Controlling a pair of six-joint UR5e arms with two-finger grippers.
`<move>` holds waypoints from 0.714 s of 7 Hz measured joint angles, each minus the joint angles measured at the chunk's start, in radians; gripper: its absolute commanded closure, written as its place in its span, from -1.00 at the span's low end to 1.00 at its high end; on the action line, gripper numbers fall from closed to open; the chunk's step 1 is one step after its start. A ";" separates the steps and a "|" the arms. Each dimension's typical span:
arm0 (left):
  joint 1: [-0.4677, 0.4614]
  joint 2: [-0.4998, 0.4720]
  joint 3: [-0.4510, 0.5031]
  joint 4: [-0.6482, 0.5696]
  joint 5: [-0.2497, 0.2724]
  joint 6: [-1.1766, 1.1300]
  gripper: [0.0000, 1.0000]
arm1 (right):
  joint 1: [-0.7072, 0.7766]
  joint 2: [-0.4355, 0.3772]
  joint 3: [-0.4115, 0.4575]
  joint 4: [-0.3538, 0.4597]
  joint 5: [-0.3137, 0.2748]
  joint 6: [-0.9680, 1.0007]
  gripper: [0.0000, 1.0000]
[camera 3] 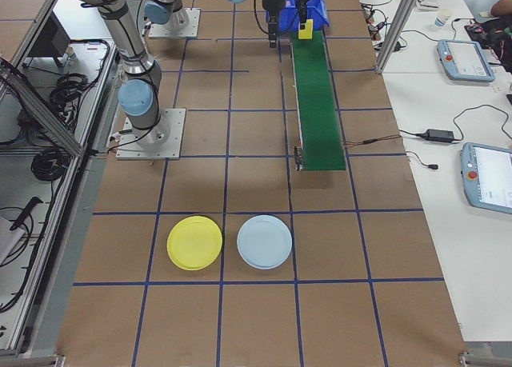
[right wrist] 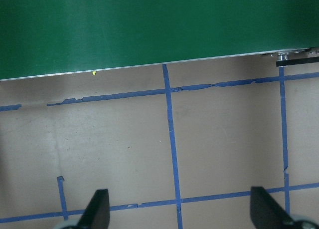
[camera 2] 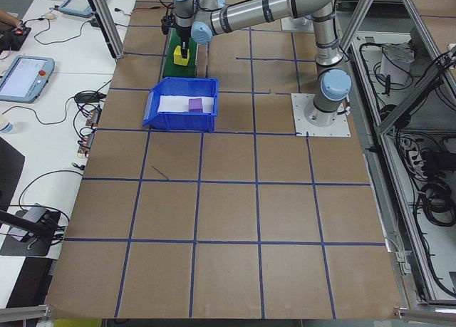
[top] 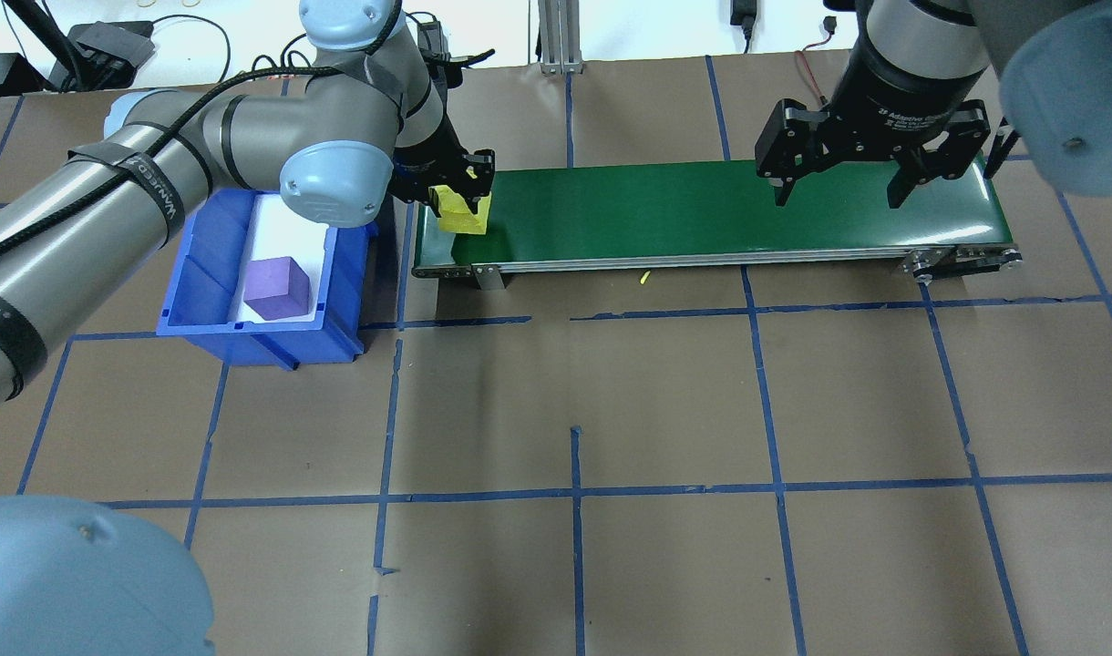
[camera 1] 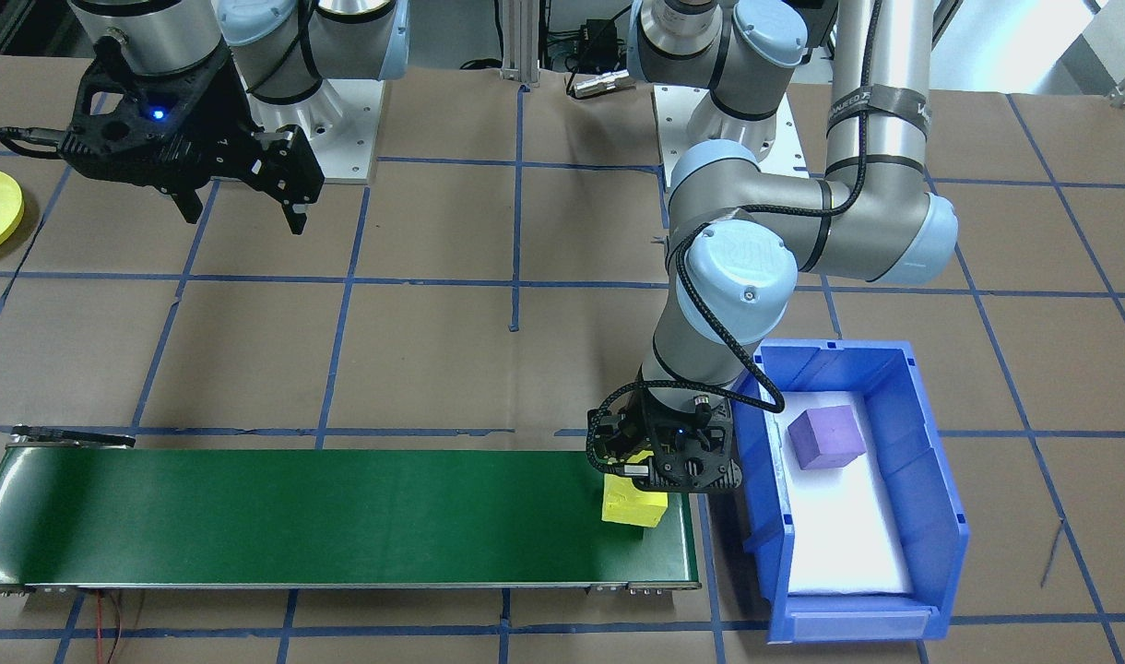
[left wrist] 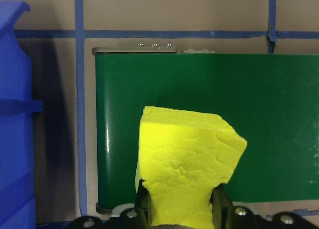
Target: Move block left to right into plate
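So in the overhead view, starting over at 9 o'clock, there's a blue bin (top: pixel 208 301) on the counter (top: pixel 574 401) with a purple block (top: pixel 280 287) sitting inside on a white liner. Just to the right of it the left claw (top: pixel 459 195) is clamped on a yellow foam block (top: pixel 462 217), right over the near-bin end of the green conveyor belt (top: pixel 702 210). The left wrist cam shows it nicely: the yellow block is pinched between the two fingers (left wrist: pixel 220 201) at 6 o'clock, squished in a bit where they grip it, with the belt underneath. Can't really tell if the block's bottom is touching the belt or just off it.

Moving right along the belt, it's plain green all the way. At the far end, around 1 o'clock, the right claw (top: pixel 843 187) hangs above the counter beside the belt with its fingers spread wide apart and nothing between them.

The yellow plate (camera 3: pixel 194 242) is on the counter well apart from all this, past the belt's far end, with a light blue plate (camera 3: pixel 265 241) just beside it.
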 measured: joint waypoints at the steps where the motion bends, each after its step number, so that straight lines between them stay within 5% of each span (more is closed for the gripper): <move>1: 0.000 -0.001 -0.004 0.010 0.000 -0.001 -0.68 | 0.001 0.000 -0.001 -0.003 0.000 -0.002 -1.00; 2: -0.001 0.002 -0.001 0.014 0.000 -0.001 -0.88 | 0.001 0.000 -0.004 -0.004 -0.003 -0.006 -1.00; 5: 0.022 0.094 0.016 -0.035 0.039 0.031 -0.94 | -0.002 0.008 -0.004 -0.033 0.000 0.003 -1.00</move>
